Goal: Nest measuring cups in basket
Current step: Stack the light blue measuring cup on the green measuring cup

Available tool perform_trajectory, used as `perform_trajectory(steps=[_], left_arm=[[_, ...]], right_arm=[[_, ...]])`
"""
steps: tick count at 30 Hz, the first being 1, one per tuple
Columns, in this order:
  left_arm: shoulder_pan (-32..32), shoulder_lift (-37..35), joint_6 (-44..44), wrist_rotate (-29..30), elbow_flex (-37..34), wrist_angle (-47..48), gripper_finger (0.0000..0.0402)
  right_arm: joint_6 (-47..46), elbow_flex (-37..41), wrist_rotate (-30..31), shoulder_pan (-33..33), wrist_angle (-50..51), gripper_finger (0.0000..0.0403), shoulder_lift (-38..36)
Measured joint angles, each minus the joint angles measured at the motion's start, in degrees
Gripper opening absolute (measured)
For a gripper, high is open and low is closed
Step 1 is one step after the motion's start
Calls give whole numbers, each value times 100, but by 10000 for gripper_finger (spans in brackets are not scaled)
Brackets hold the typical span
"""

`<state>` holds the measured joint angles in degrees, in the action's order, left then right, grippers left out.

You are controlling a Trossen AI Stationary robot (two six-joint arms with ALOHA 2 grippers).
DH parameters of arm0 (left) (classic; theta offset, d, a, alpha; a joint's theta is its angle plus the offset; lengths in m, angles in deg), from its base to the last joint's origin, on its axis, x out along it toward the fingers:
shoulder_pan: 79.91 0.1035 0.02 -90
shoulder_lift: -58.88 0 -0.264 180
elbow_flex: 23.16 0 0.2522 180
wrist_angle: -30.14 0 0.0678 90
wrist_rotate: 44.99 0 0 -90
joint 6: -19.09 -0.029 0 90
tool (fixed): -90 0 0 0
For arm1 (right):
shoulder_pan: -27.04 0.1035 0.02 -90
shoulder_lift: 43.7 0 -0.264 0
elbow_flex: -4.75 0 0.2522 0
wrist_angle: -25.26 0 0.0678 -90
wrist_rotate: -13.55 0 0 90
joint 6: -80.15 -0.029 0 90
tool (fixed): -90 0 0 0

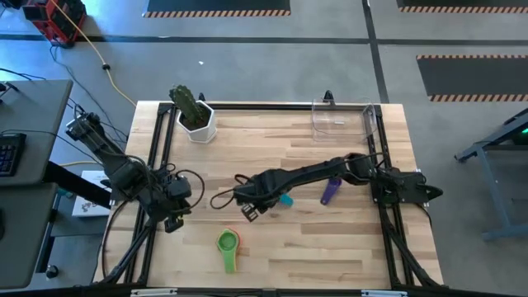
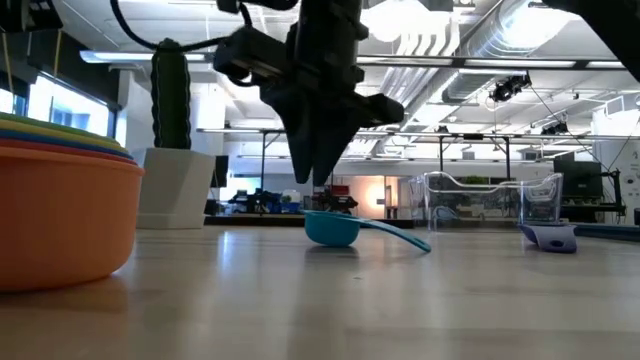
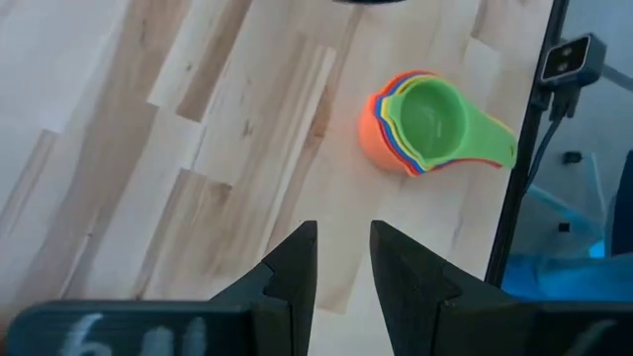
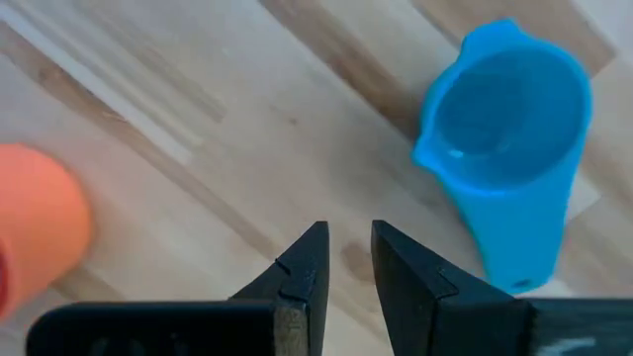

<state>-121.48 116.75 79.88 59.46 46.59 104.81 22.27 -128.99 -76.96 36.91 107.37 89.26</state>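
A teal cup stands on its base at mid-table, mouth up, its handle tip on the wood. My right gripper points down beside it, toward the table's left. Its fingers are a narrow gap apart with nothing between them, and in the low view they hang just above the cup. A nested stack of cups, orange outside and green on top, sits near the front edge. A purple cup lies right of the teal one. The clear basket stands at the far right. My left gripper hovers at the left, slightly open and holding nothing.
A white pot with a green plant stands at the far left corner. A black frame rail runs along the table's left and far sides. Bare wood lies between the stack, the teal cup and the basket.
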Motion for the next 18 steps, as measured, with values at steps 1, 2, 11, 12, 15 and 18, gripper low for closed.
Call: perform_trajectory(steps=[1, 2, 11, 12, 15, 18], left_arm=[[8, -29, 1, 15, 0, 30, 87], [19, -58, 2, 28, 0, 69, 87], [79, -129, -52, 169, 0, 282, 87], [79, -129, -101, 171, 0, 277, 87], [79, -129, -141, 171, 0, 277, 87], [79, -129, -143, 171, 0, 275, 87]], right_arm=[[126, 0, 0, -29, 38, 71, 0], [228, 0, 7, -57, 64, 72, 0], [791, 0, 244, -258, 68, 131, 6], [823, 0, 283, -284, 69, 138, 12], [976, 0, 297, -357, 40, 154, 92], [1038, 2, 280, -424, 35, 158, 183]])
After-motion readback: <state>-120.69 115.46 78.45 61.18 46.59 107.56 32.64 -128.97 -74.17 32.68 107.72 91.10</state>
